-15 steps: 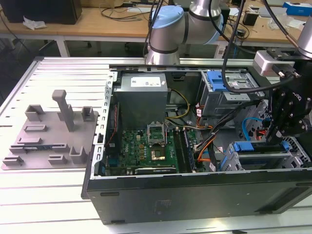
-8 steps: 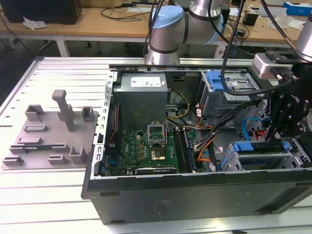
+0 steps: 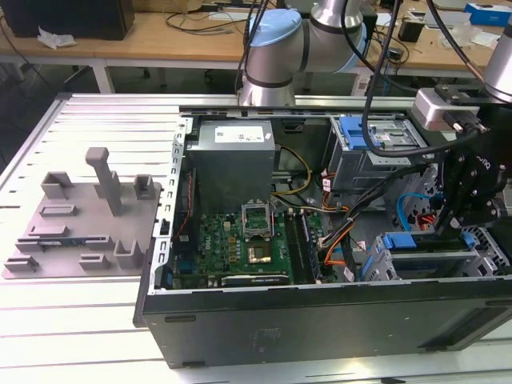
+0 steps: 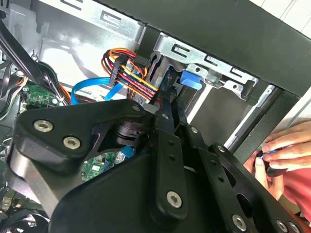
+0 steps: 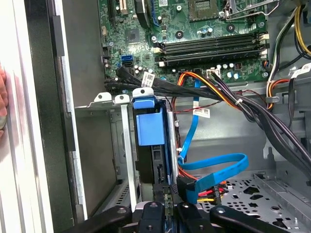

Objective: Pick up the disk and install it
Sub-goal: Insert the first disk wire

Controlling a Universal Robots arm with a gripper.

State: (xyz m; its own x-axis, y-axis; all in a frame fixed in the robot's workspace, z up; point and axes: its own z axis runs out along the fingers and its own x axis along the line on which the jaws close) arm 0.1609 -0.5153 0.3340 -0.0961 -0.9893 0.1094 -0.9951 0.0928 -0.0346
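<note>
the black pincer (image 5: 165,206) looks pressed together on the edge of the blue-framed silver metal disk (image 5: 151,131), which stands on edge just beyond its tips in the grey metal drive cage (image 5: 109,104). judged step: seating; it calls for a straight push along the rails.

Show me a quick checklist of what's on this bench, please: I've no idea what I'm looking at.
Surface: slatted metal table, bearing an open computer case.
Job's things: the disk, blue-framed, stands on edge in the case's metal bay.
Clutter: grey tray with posts, beside the case.
Claw: inside the case, at the disk's edge; grip cannot be told.
Cables: blue flat cable and coloured wire bundle near the bay.
Surroundings: a person's hand by the case; wooden benches behind.
</note>
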